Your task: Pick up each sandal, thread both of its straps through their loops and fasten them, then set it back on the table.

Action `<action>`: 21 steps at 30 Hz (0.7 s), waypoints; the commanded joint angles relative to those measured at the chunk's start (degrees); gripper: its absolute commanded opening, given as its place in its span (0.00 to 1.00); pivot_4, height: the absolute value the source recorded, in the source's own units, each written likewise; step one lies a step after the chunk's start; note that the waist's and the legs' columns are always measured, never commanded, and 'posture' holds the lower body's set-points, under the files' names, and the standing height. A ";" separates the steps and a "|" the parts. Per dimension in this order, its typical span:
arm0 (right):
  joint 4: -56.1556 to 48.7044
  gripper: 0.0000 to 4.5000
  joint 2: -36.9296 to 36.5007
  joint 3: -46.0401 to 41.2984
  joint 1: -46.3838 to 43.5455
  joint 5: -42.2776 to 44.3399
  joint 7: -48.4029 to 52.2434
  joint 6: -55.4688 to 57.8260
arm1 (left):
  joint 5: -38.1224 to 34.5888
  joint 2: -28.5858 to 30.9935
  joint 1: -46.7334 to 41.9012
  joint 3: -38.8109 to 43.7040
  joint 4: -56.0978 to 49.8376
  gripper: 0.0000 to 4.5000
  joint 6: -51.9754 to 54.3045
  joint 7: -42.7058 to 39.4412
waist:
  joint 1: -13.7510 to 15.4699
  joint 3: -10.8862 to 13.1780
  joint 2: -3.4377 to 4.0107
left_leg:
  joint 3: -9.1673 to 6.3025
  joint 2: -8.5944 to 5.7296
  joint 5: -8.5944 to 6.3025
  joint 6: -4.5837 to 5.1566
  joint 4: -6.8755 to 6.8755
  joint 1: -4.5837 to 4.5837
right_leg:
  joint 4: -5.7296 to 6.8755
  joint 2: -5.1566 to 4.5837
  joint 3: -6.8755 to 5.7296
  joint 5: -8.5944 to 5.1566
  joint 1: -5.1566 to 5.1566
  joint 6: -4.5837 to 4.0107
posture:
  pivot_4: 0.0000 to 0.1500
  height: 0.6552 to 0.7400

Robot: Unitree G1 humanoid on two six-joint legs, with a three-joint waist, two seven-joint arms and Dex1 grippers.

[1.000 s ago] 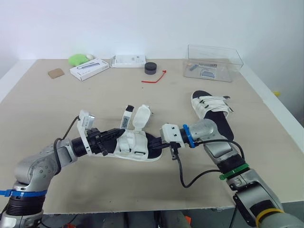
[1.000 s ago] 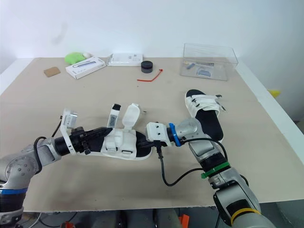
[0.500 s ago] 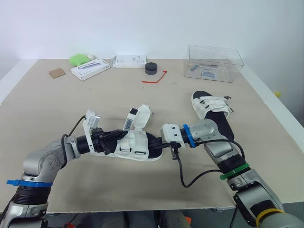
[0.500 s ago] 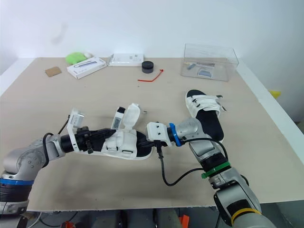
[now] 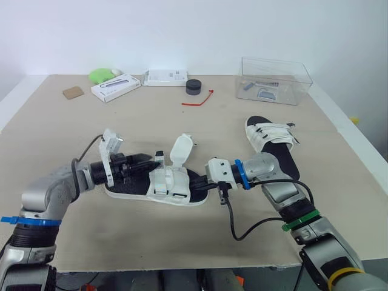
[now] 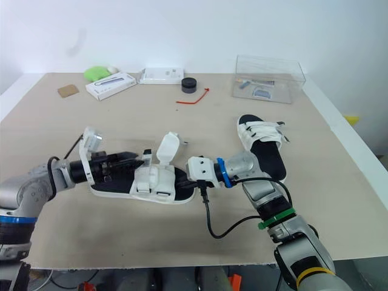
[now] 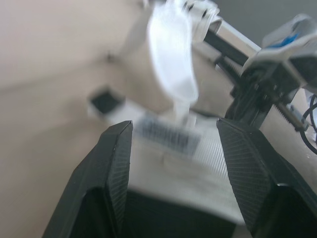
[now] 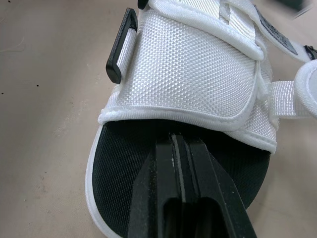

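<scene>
right tool (image 8: 181, 148) shut, holding down sandal (image 5: 173, 185) toe, left tool (image 7: 174, 126) agape around loose strap (image 7: 198, 148), open table (image 5: 182, 121) beyond

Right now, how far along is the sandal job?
Done, it seems: the far black-soled sandal with white straps lies flat, straps closed. In hand: the near matching sandal, sole held down by the shut right fingers; the open left fingers are at its loose strap. Left: threading, fastening both straps.

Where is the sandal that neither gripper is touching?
In the left eye view, the free sandal lies on the table's right side, nearer the robot than the clear box and right of the other sandal.
</scene>
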 commanded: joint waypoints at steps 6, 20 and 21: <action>0.10 0.00 -0.54 0.38 0.54 -1.43 -0.13 0.31 | 1.35 -1.21 -5.45 -1.06 0.07 0.63 -1.42 -2.36 | -0.05 -0.01 -0.01 | 0.06 -0.01 -0.03 0.03 -0.01 -0.01 | -0.01 0.00 0.05 -0.05 -0.03 0.04 | 1.00 1.00; 0.35 0.00 -0.28 0.49 0.42 -1.68 -0.49 -0.27 | 13.16 -3.43 -17.11 -10.27 29.34 0.00 -3.13 -15.80 | -0.04 0.00 -0.01 | 0.07 -0.07 -0.02 0.03 -0.01 -0.03 | -0.02 0.06 -0.12 -0.03 -0.03 0.04 | 1.00 1.00; 0.39 0.00 -0.27 0.48 0.40 -1.71 -0.54 -0.32 | 13.92 -3.58 -17.87 -10.76 30.77 0.00 -3.32 -16.78 | -0.07 0.00 -0.01 | 0.07 -0.08 -0.03 0.04 0.00 -0.03 | -0.02 0.06 -0.11 -0.03 -0.03 0.04 | 1.00 1.00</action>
